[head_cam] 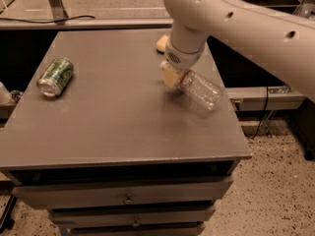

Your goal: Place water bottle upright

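The water bottle (203, 89) is clear and ribbed and lies tilted near the right side of the grey table top (113, 117). Its neck end is at my gripper and its base points to the right and towards the front. My gripper (172, 75) has tan fingers (169, 76), reaches down from the big white arm (231, 18), and is shut on the bottle's neck end. The bottle has a faint shadow under it. Its cap and label are hidden.
A green drink can (55, 76) lies on its side near the table's left edge. A tan object (163, 44) sits at the back, partly hidden by the arm. The table's right edge (231, 112) is close to the bottle. Drawers (128, 195) are below.
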Tool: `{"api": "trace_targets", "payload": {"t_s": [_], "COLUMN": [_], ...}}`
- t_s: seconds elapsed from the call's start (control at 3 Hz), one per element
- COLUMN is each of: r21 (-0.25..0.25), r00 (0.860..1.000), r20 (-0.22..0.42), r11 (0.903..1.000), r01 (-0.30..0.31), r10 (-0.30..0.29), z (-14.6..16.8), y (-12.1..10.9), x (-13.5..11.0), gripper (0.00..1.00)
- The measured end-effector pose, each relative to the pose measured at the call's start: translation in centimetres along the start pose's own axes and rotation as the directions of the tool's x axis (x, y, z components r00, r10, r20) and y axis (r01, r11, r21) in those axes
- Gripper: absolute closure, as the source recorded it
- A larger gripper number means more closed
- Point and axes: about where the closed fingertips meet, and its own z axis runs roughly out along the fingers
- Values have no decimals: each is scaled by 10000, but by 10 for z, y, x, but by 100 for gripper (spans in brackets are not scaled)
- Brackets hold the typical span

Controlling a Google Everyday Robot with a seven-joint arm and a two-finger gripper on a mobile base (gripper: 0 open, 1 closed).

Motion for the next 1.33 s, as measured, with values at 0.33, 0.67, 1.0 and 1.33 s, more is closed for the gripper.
{"api": "trace_targets", "payload": {"t_s": [0.33,0.67,1.0,1.33], "r21": [-1050,-2017,-2989,-3705], "r00": [9789,9139,8017,6514], "r20": [2027,4057,5957,7460], "r11": [9933,9740,9401,8990], "r01": [491,1036,1640,2337], "r10": [-269,-132,496,1381], "z": [-33,-57,-76,-106], "y": [9,8,7,13], "x": [-40,-67,-78,-87], "gripper": [100,100,100,100]}}
